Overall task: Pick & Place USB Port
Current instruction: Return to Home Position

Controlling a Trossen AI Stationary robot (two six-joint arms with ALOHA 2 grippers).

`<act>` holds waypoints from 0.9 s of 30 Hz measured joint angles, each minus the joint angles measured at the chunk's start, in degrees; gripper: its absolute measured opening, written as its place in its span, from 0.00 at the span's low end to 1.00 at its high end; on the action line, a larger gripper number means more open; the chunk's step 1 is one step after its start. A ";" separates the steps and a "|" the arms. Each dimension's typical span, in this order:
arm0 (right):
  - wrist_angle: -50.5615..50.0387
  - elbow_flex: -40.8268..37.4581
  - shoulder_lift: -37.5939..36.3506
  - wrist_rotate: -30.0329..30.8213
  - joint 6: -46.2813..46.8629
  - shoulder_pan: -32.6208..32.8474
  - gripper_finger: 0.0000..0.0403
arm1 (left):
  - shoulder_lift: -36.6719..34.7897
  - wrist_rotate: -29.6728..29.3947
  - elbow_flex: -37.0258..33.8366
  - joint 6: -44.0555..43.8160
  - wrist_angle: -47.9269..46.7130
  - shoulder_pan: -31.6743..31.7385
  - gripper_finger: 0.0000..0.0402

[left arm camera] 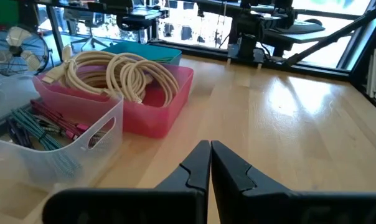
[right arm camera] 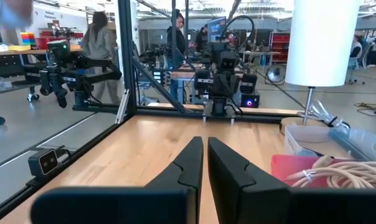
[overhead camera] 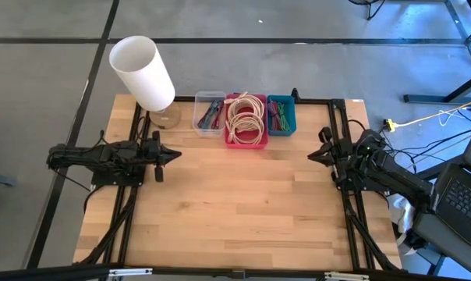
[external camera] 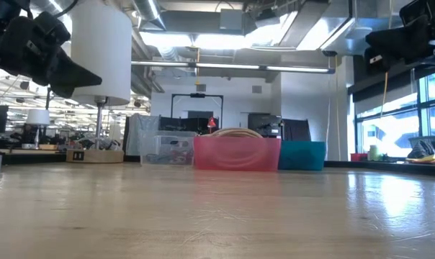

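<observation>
My table (overhead camera: 243,211) of pale wood planks spreads beneath both my arms; near its far left corner a lamp (overhead camera: 142,72) with a tall white shade stands just beside the bins. My left arm lies along the table's left side and my right arm along its right side, each pointing inward, well apart from each other and from the bins.

Three bins sit in a row against the far edge, touching or nearly so. The red bin (overhead camera: 246,140) is in the middle and reaches nearest to me; the clear bin (overhead camera: 200,125) is on its left and the blue bin (overhead camera: 290,125) on its right. A cream cable (overhead camera: 246,117) lies coiled in loops inside the red bin; pink and teal cables (left arm camera: 48,127) lie in the clear bin; green cables (overhead camera: 277,117) lie bunched in the blue bin.

My left gripper (overhead camera: 173,154) is clenched tight on nothing, raised above the bare wood; my right gripper (overhead camera: 312,156) is likewise clenched and empty, facing it across the table.
</observation>
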 joint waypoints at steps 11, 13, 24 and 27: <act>-0.07 0.02 0.00 0.15 1.53 0.00 0.07 | 0.00 -0.01 -0.02 0.00 0.00 0.00 0.02; -0.07 0.02 0.00 0.15 1.46 0.00 0.07 | 0.00 -0.01 -0.02 0.00 0.00 0.00 0.02; -0.07 0.04 0.00 0.15 1.49 0.00 0.07 | 0.02 -0.03 -0.04 0.00 0.00 0.00 0.02; -0.08 0.04 0.00 0.15 1.46 0.00 0.07 | 0.02 -0.02 -0.04 0.00 0.00 0.00 0.02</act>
